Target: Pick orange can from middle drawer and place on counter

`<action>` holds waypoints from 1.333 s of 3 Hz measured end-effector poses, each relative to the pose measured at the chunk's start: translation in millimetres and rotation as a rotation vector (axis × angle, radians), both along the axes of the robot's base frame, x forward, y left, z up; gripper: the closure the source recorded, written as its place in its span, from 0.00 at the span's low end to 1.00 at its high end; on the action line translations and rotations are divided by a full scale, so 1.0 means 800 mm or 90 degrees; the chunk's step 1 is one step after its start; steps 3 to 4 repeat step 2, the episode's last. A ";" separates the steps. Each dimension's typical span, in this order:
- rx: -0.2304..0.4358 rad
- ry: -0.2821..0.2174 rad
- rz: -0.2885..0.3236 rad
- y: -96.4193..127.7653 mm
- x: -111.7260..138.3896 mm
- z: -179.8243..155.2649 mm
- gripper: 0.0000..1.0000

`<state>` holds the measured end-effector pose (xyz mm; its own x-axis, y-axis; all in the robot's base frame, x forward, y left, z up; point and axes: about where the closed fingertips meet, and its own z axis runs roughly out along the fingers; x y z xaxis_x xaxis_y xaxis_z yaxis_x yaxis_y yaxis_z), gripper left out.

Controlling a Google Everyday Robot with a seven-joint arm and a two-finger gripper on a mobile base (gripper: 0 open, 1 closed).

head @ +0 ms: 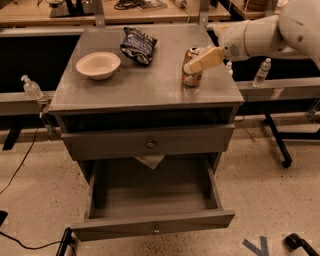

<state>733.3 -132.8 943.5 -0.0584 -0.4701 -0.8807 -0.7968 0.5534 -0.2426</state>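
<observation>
The orange can (191, 75) stands upright on the counter (145, 87), near its right edge. My gripper (202, 60) is at the can, reaching in from the right on a white arm (260, 35), level with the can's upper half and partly covering it. The middle drawer (150, 227) is pulled out at the bottom of the cabinet, and nothing shows inside it.
A pale bowl (98, 65) and a dark snack bag (138, 45) lie on the counter. The drawer with the bigger round knob (150, 143) is closed. Clear bottles (262, 71) (31, 87) stand on rails either side. A tan wooden bench (150, 11) runs behind.
</observation>
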 end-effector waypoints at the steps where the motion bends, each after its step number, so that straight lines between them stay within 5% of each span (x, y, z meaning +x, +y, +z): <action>1: 0.031 -0.024 0.014 -0.006 -0.061 -0.015 0.00; 4: 0.030 -0.025 0.014 -0.003 -0.057 -0.011 0.00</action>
